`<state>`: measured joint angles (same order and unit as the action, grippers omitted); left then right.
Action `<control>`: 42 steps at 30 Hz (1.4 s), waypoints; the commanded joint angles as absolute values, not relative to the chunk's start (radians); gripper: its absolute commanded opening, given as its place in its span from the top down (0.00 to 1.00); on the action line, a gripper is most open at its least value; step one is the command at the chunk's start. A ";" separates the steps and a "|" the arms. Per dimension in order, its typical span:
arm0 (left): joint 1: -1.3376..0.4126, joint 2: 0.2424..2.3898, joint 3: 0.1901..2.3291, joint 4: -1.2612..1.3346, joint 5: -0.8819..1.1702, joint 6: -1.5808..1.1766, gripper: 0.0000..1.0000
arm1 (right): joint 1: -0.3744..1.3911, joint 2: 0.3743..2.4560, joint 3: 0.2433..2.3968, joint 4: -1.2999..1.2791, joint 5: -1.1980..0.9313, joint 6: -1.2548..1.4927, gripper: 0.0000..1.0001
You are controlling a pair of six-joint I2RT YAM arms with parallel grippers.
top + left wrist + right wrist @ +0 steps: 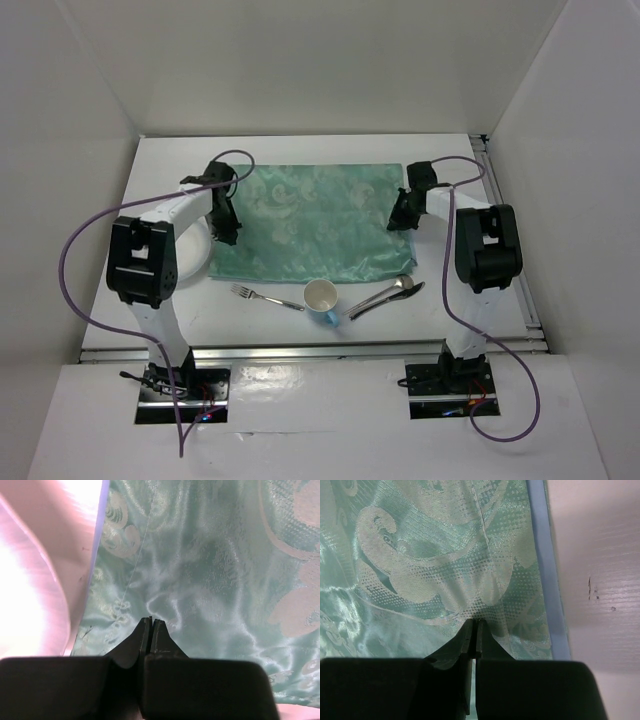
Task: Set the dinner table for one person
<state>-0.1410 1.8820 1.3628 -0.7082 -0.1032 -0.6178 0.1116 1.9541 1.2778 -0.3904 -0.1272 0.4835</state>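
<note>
Dinner table [300, 150]: one white tabletop is seen, stretching out beneath and around both claws.
Claws: two are counted, one at each short edge of the placemat.
Left gripper [151, 622]: the fingers are pressed together and the tips are held above the cloth, just inside its left edge. Whether cloth is nipped between them cannot be told.
Right gripper [474, 622]: the fingers are pressed together here too, with only a thin slit left between them. The tips are planted on the cloth just inside its right edge, and a pinch cannot be confirmed.
Placemat [310, 215]: one pale green patterned cloth is laid flat on the table, spanning the space between the two claws.
Plate [197, 262]: one white plate is found just outside the left claw, touching the cloth's left edge. It is largely covered by the left arm, so its contents cannot be told.
Fork [266, 297]: one is counted, lying off the cloth on the near side of the left claw.
Cup [321, 296]: one white cup is placed nearer the bases, between the two claws. Its pale inside is seen from above, and a small blue piece [335, 320] is touching it.
Silver utensils [385, 297]: two are lying together on the near side of the right claw, one with a spoon bowl.
</note>
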 commanded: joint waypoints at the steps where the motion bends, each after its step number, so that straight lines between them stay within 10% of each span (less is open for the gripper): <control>1: -0.140 1.804 1.367 -0.748 -0.127 -0.652 1.00 | 0.120 1.979 1.321 -0.414 -0.104 0.449 0.99; 21: 0.316 1.493 1.255 -0.798 -0.008 -0.681 0.49 | 0.170 1.987 1.361 -0.449 -0.150 0.377 0.98; 26: 0.429 1.453 1.180 -0.798 0.023 -0.704 0.31 | 0.170 1.881 1.394 -0.451 -0.141 0.387 0.77; 31: 0.514 1.393 1.094 -0.798 0.046 -0.713 0.05 | 0.170 1.780 1.413 -0.460 -0.141 0.387 0.33; 42: 0.595 1.468 0.888 -0.588 0.250 -0.742 0.06 | 0.160 1.649 1.422 -0.482 -0.141 0.377 0.16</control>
<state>0.5922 1.4544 0.9077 -0.6765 0.1810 -0.7166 0.1593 1.7069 1.3895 -0.4595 -0.1463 0.3916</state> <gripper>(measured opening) 0.945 0.834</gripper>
